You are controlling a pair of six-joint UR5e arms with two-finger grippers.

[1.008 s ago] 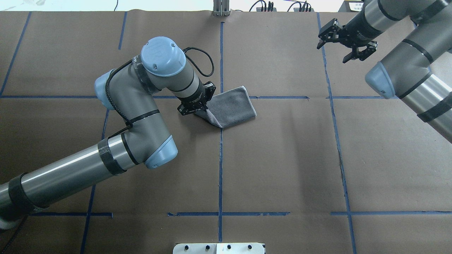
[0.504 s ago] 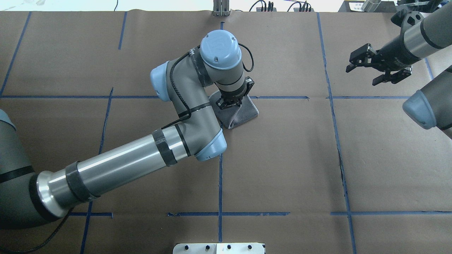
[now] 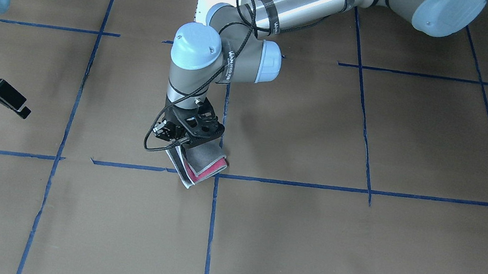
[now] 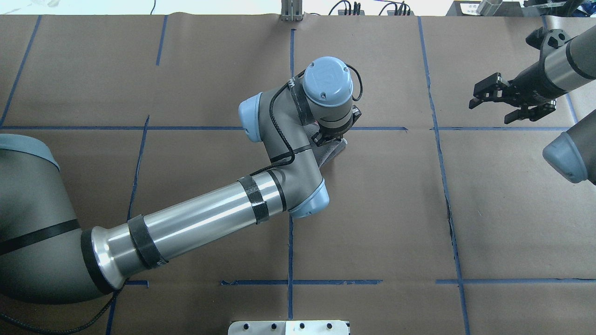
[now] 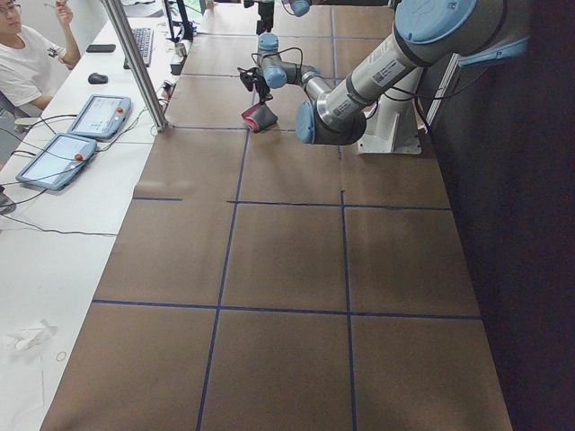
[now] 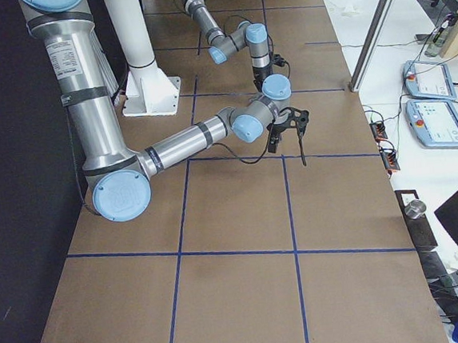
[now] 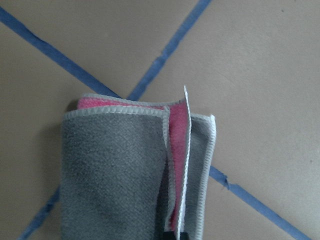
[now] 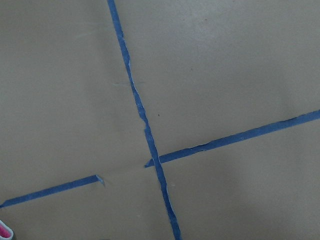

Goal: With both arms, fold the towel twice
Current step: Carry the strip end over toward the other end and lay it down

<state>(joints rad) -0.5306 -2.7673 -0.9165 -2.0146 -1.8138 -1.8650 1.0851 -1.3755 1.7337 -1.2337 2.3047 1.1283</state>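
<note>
The towel (image 3: pixel 207 164) lies near the table's middle, folded small, grey outside with pink-red showing between the layers. In the overhead view only a grey corner (image 4: pixel 337 150) shows beside the left wrist. My left gripper (image 3: pixel 182 140) is right over the towel, shut on its pale stitched edge. The left wrist view shows the stacked layers (image 7: pixel 115 170) close up, lying over a blue tape crossing. My right gripper (image 4: pixel 489 111) is open and empty, above the table far to the right of the towel. It also shows in the front-facing view (image 3: pixel 9 100).
Brown paper with a blue tape grid (image 4: pixel 291 232) covers the table. A white base plate (image 4: pixel 288 327) sits at the near edge. A metal post (image 5: pixel 135 67), tablets and a seated person (image 5: pixel 31 54) are beyond the table's far side.
My left gripper has carried the towel's left edge rightward over the rest, so the towel is folded narrower. The right arm has drawn back to the right, still open.
</note>
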